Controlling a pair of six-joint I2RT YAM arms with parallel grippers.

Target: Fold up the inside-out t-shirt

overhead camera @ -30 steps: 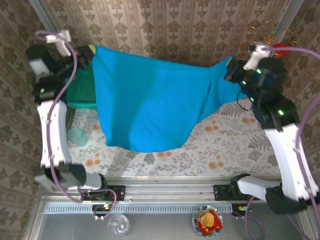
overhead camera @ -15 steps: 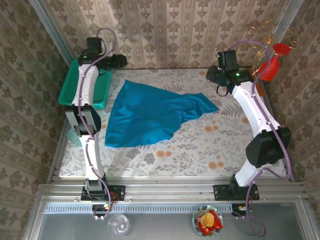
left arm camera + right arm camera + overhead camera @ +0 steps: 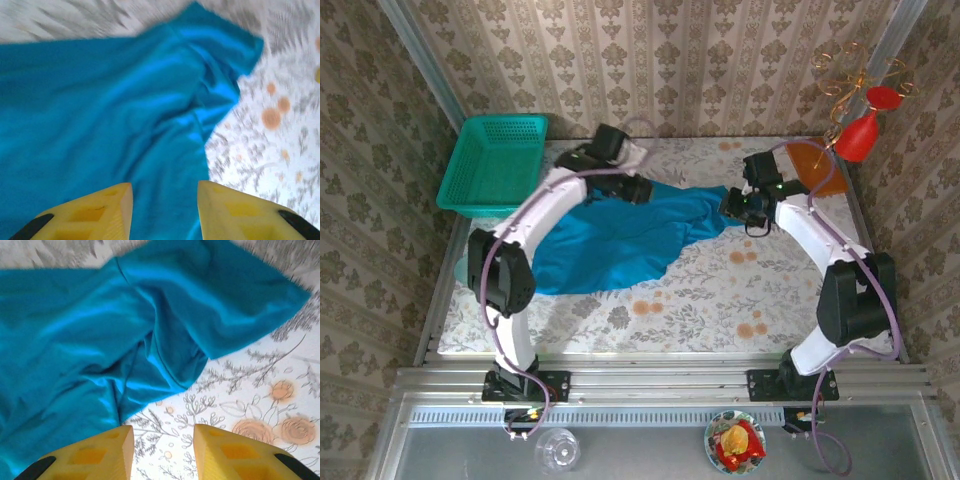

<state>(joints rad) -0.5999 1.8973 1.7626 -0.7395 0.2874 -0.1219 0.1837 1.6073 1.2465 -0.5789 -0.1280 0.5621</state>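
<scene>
Starting at the left of the top view, a rigid teal plastic mesh basket sits at the far left corner of the floral-patterned table top, apart from the cloth. Next to the right, the left gripper is positioned over the far edge of the plain blue-teal short-sleeved t-shirt. The garment lies rumpled and unfolded on the table, broadest at its near left side and narrowing to a point toward the right. In the left wrist view, the yellow fingers stand apart with nothing between them, and the cloth lies below the gap. That view is blurred, but a stitched seam can be made out on the cloth. Further right, the right gripper is positioned at the narrow right end of the t-shirt. In the right wrist view, its yellow fingers are likewise spread and hold nothing, with bare floral surface beneath them and folded cloth just ahead. Beyond it, an orange rectangular board rests at the far right corner, beside a red cone-shaped ornament on gold wire.
</scene>
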